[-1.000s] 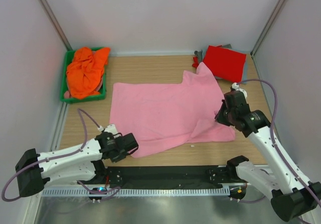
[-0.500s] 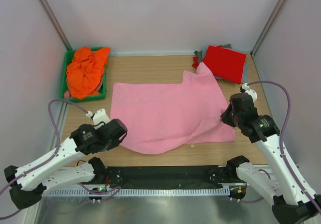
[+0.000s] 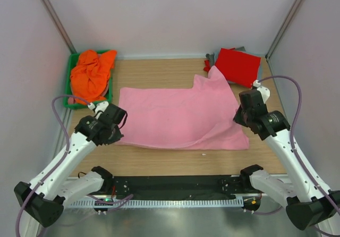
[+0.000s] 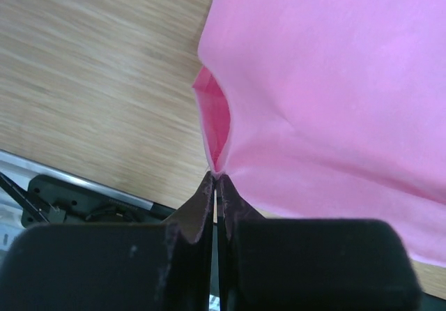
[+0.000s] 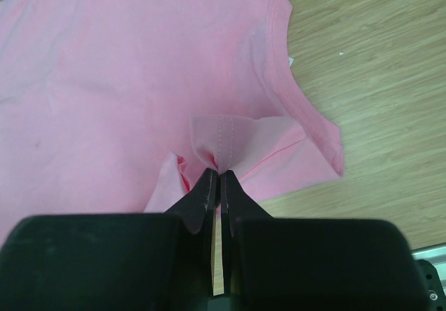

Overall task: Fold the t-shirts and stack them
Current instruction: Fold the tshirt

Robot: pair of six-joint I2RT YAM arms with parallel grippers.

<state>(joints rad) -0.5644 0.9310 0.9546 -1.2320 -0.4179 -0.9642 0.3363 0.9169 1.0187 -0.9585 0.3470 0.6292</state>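
**A:** top cam: left gripper [image 3: 118, 134] reaches in low and pinches the pink t-shirt [image 3: 175, 120] at its left edge, right gripper [image 3: 237, 121] at the right edge. Shirt's spread mid-table [image 3: 159, 160], bare wood in front.

**B:** left wrist: jaws clamped tight on a hem fold, wood to the left. Right wrist: same deal, nipping a bunched corner, wood to the right.

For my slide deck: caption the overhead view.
Left gripper and right gripper pinch opposite sides of the pink t-shirt; orange t-shirt sits in the green bin, red t-shirt lies folded.

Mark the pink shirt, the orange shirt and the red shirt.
pink shirt [image 3: 175, 115], top view, middle of the spread cloth
orange shirt [image 3: 90, 77], top view, middle of the crumpled heap
red shirt [image 3: 238, 66], top view, middle of folded top
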